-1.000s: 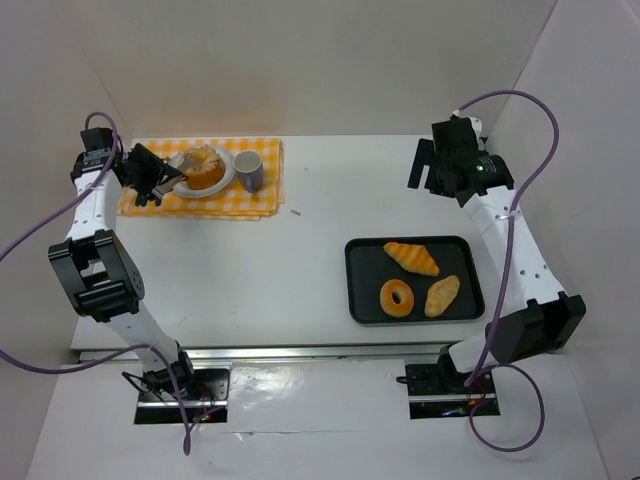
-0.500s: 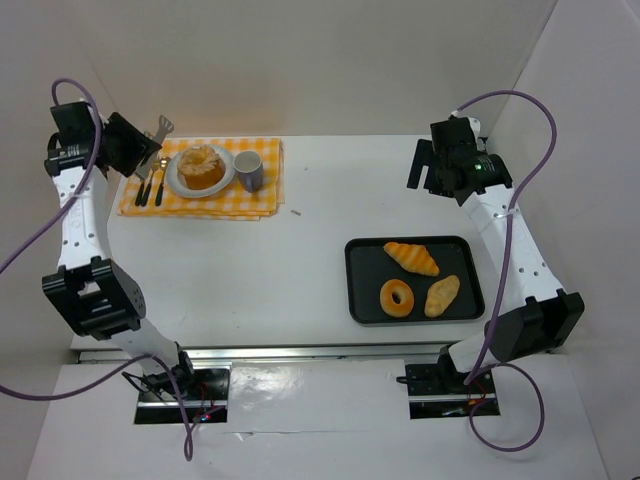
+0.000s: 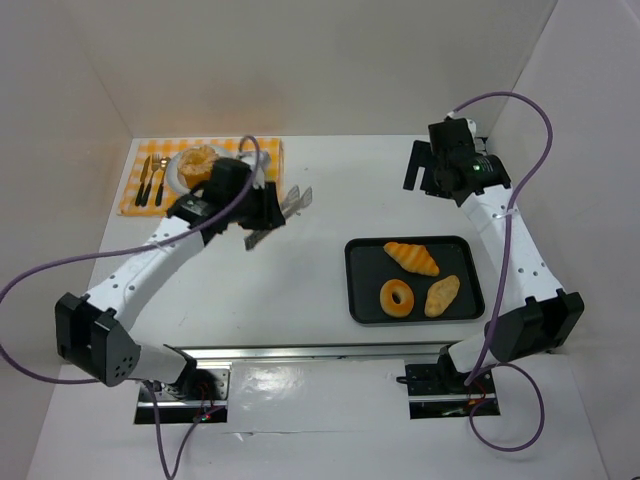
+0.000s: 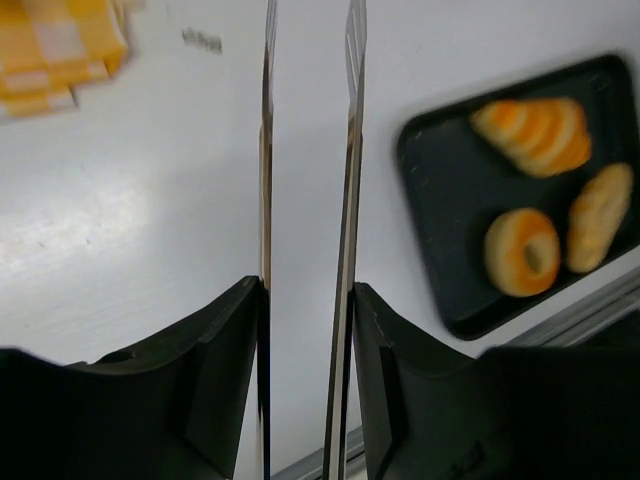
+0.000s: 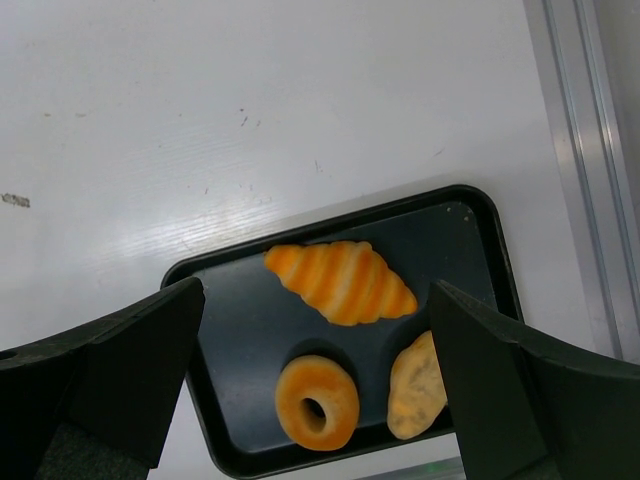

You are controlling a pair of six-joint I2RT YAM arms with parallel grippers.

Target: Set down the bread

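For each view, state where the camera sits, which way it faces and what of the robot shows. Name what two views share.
Top external: above and behind the bases, looking down on the table; both arms show.
Left wrist: on the left arm, looking along the left gripper and its tongs towards the tray; both fingers show.
Right wrist: on the right arm, looking down at the tray between the fingers of the open right gripper.
Shared: both wrist views show the croissant and donut.

Saw only the left part of the bread [image 3: 195, 158] at the desk's far left corner, behind the left arm [image 3: 225, 185]. In the left wrist view, found the tray [image 4: 440, 230] blurred and the tongs [image 4: 350, 200] cut off at the top edge.
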